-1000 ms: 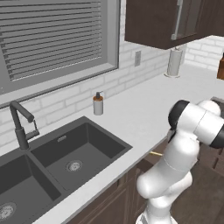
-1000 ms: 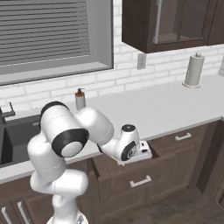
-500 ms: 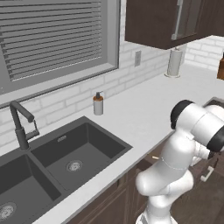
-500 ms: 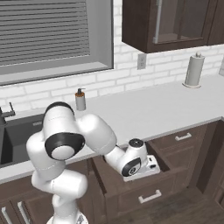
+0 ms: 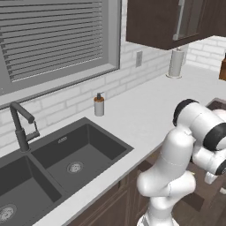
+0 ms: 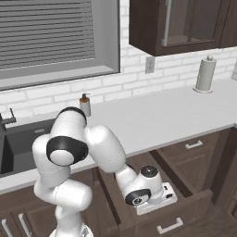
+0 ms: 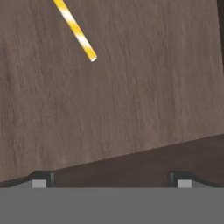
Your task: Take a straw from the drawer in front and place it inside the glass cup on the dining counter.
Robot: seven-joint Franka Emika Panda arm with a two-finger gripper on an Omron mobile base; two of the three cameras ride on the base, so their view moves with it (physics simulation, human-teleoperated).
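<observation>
The straw point(image 7: 75, 29) is seen lying flat on the wooden floor of the drawer point(image 6: 185, 210), which is pulled out below the white counter point(image 6: 166, 120). The end effector point(image 7: 112, 178) is held above the drawer floor, jaws spread wide, nothing grasped.

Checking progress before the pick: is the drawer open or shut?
Open. The drawer is pulled out from the cabinets, and the hand view shows the straw lying on its wooden floor.

one straw point(image 7: 75, 29), one open drawer point(image 6: 185, 212), one soap bottle point(image 5: 99, 105), one paper-towel roll point(image 6: 205, 75)
</observation>
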